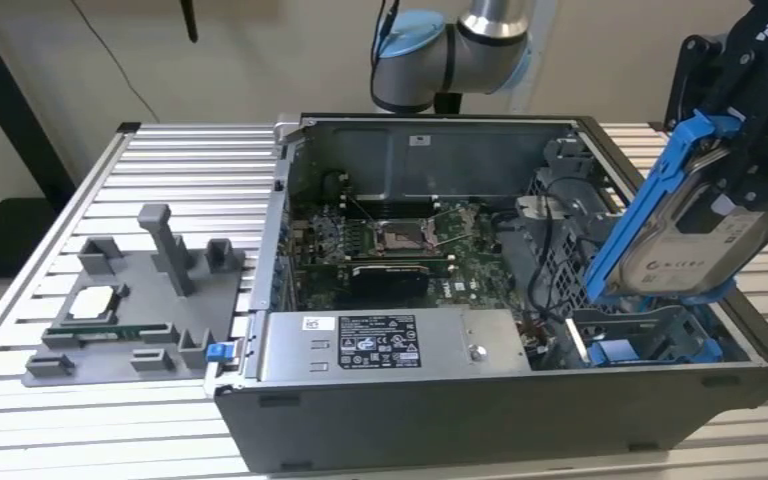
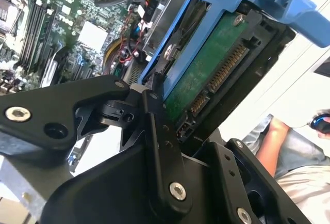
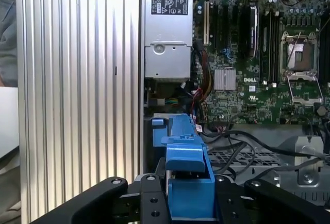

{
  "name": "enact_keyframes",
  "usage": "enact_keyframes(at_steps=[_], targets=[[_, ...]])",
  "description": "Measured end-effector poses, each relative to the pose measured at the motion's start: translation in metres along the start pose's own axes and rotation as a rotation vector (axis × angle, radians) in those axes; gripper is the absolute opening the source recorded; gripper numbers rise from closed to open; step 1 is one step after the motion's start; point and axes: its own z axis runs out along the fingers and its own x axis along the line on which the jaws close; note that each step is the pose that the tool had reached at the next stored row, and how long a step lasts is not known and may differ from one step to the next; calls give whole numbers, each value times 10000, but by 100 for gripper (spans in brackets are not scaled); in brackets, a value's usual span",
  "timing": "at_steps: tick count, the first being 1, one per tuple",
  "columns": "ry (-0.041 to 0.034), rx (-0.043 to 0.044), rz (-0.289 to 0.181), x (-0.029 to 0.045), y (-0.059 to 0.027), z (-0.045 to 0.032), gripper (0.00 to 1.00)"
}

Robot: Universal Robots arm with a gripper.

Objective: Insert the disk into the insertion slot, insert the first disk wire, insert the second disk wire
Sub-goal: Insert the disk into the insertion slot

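The disk [image 1: 684,235], a grey-silver drive with a white label in a bright blue carrier frame, hangs tilted and nearly on edge above the right end of the open computer case. My gripper [image 1: 738,165] is shut on its upper part. In the second wrist view the disk [image 2: 206,74] shows its green board and connector between my black fingers [image 2: 154,115]. The first wrist view shows the blue frame [image 3: 188,182] clamped in the gripper [image 3: 188,206]. Below the disk is the grey metal drive cage with the insertion slot [image 1: 678,320]. Black wires [image 3: 242,141] lie loose beside the cage.
A blue-ended caddy [image 1: 618,352] sits low in the cage. The motherboard [image 1: 384,240] and labelled power supply [image 1: 384,345] fill the case. A grey fixture [image 1: 131,300] stands on the slatted table [image 1: 37,380] at the exterior view's left. A person's arm [image 2: 273,141] is nearby.
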Motion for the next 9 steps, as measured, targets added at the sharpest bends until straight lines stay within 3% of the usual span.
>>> enact_keyframes(at_steps=[9], targets=[[0, 0, 0, 9, -2, 56, 0]])
